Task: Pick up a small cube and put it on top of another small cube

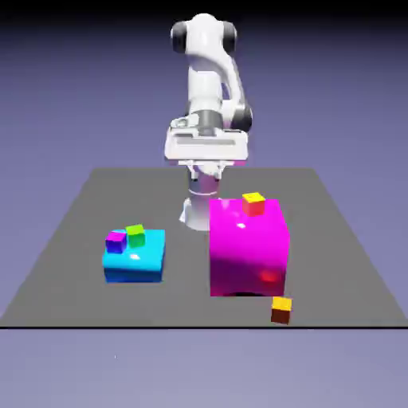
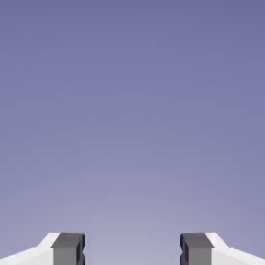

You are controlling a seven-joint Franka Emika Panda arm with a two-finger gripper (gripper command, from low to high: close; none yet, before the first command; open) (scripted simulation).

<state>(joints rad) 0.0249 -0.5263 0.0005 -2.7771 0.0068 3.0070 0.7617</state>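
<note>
The small cube (image 1: 280,309), with a yellow top and dark red sides, lies on the grey table near its front edge, just in front of the magenta block (image 1: 247,247). Another small cube (image 1: 253,204), yellow-topped with bright orange-red sides, sits on the magenta block's top near its back edge. My gripper (image 1: 205,151) hangs high above the table behind the magenta block, far from both cubes. In the hand view the gripper (image 2: 132,251) is open, its grey fingertips (image 2: 68,248) wide apart with only the blue-violet backdrop between them.
A flat cyan block (image 1: 134,259) stands at the exterior view's left, carrying a purple small cube (image 1: 115,241) and a green small cube (image 1: 136,235) on its top. The robot's base (image 1: 195,209) stands behind the magenta block.
</note>
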